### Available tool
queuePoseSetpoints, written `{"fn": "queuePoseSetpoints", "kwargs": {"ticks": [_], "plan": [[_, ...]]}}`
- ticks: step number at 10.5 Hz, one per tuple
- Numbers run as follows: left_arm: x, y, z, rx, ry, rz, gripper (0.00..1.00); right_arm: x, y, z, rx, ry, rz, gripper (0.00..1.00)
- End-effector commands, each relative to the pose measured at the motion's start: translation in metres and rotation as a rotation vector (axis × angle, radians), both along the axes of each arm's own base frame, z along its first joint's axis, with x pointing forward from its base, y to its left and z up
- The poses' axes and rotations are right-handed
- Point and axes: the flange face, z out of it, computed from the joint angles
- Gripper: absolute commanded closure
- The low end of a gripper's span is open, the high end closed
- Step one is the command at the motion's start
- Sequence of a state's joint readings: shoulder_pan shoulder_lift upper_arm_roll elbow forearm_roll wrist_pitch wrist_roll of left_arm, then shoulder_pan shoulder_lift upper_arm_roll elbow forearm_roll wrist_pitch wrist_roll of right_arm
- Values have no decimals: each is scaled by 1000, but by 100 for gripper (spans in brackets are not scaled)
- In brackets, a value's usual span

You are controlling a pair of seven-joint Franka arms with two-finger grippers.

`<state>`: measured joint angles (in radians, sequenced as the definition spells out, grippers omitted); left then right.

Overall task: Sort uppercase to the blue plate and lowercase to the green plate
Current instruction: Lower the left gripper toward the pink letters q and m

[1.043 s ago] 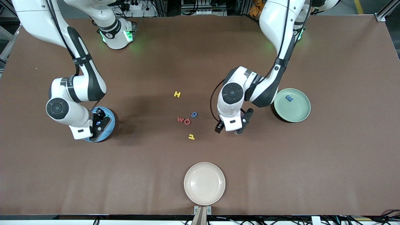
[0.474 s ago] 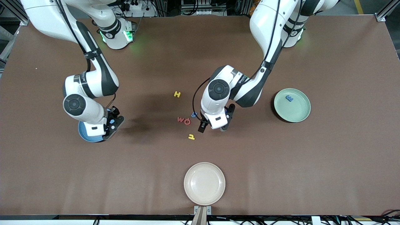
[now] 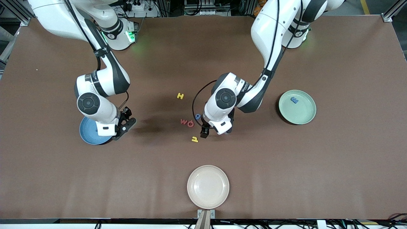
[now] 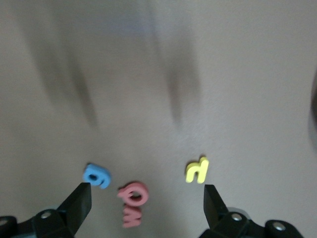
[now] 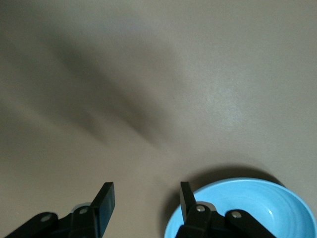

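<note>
– Where are the letters?
– g (image 3: 197,116), w (image 3: 183,121), Q (image 3: 190,123) and h (image 3: 194,139) lie mid-desk (image 3: 286,165); H (image 3: 180,95) at their 12 o'clock; m (image 3: 294,100) in the green plate (image 3: 302,117).
– And the tools?
– Both are spread, nothing held: left tool (image 4: 144,208) over the letters, right tool (image 5: 147,206) by the blue plate (image 3: 87,135).

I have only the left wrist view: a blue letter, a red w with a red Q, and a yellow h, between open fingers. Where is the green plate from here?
Observer: From the left gripper, over the table beside the yellow h, the green plate lies toward the left arm's end of the table.
Operator: Where is the right gripper?
Observer: The right gripper hangs over the table beside the blue plate, fingers open, holding nothing.
Operator: Is there any letter that I do not see?
Observer: A yellow H lies farther from the front camera than the red Q.
</note>
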<state>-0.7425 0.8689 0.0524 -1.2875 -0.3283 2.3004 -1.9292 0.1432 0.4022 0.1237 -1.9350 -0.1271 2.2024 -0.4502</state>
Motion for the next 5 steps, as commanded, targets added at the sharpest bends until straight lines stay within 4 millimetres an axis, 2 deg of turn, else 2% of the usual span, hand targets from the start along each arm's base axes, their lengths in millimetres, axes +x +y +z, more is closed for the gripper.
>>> {"fn": "queuePoseSetpoints", "kwargs": {"ticks": [1,4,5], "plan": [[12,-1,2,-68,-21,64,0,-9,21,1,2,-6,-82,38],[4,-19,7,-140,-51,82,0,-18,50,-3,8,-27,-143,38],[-1,-27,7,-161,-58,76,0,-19,52,-3,7,-29,-158,38]]}}
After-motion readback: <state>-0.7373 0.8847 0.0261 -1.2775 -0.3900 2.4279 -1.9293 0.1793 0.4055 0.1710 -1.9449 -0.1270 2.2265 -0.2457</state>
